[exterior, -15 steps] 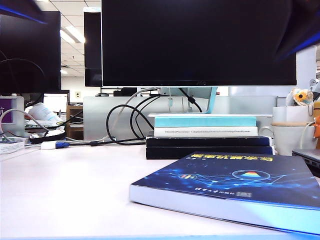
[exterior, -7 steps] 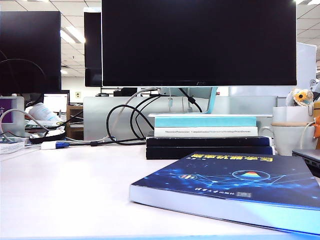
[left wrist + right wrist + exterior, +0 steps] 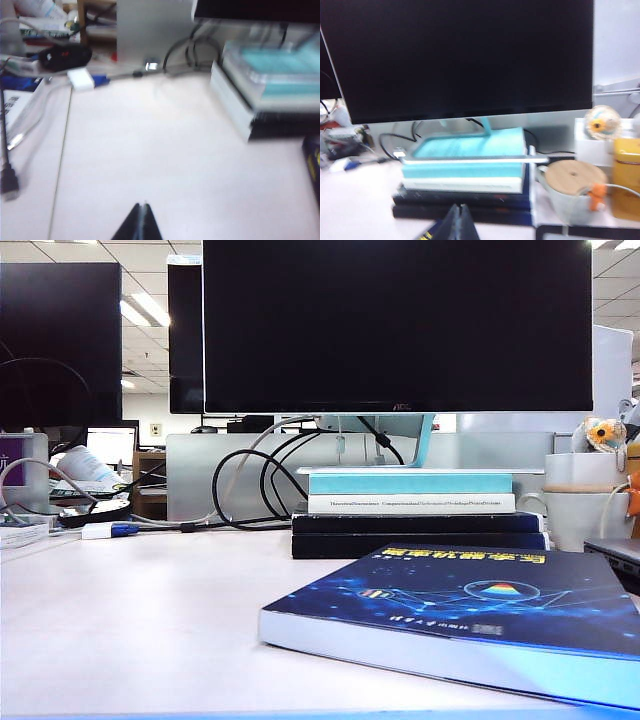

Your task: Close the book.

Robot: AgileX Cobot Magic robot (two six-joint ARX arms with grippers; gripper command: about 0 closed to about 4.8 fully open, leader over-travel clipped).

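Lying shut and flat on the pale, matte worktop, the book shows a glossy dark blue cover with glowing line graphics, a yellow title and a small coloured triangle, its thick block of white pages facing the exterior camera at the near right of the scene. Just behind it stands a stack of books: two thick black books at the bottom, a white one and a teal one on top, with the foot of a large black monitor resting on the stack. Looped black cables hang behind the stack, and a white adapter with a blue plug lies far left. To the right sits a pale ceramic mug with a round wooden lid, beside a yellow tin.

The left gripper hangs above bare worktop, well apart from the book, whose dark corner only just enters the left wrist view; its dark, tapered fingers meet at the tips and hold nothing. The right gripper hangs in front of the stacked books, its fingers likewise pressed together and empty, with a sliver of the blue cover just below them. Neither gripper appears in the exterior view.
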